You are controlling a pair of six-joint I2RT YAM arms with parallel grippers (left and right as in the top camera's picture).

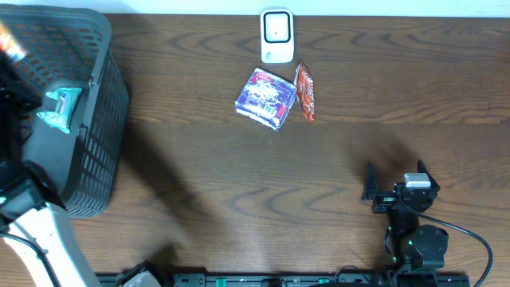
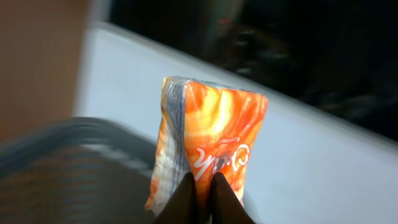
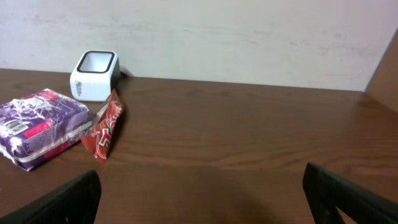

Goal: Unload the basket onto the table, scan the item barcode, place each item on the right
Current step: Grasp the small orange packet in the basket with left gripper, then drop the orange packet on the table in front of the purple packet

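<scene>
Here the left gripper (image 2: 200, 186) is pinched together on the lower edge of a glossy orange plastic snack packet (image 2: 208, 143). It holds the packet over the dark grey plastic mesh basket (image 1: 96, 119) at the table's left edge. The packet's long axis runs straight out from the fingers, with a crinkled silvery seam along its left side. The right gripper (image 1: 395, 171) is spread wide over bare brown wooden table (image 1: 239, 175), with open room all round it. Near the far edge stands a white boxy scanner (image 1: 276, 36), with a purple soft pack (image 1: 265, 98) and a slim red sachet (image 1: 305, 92) side by side just in front of it.
</scene>
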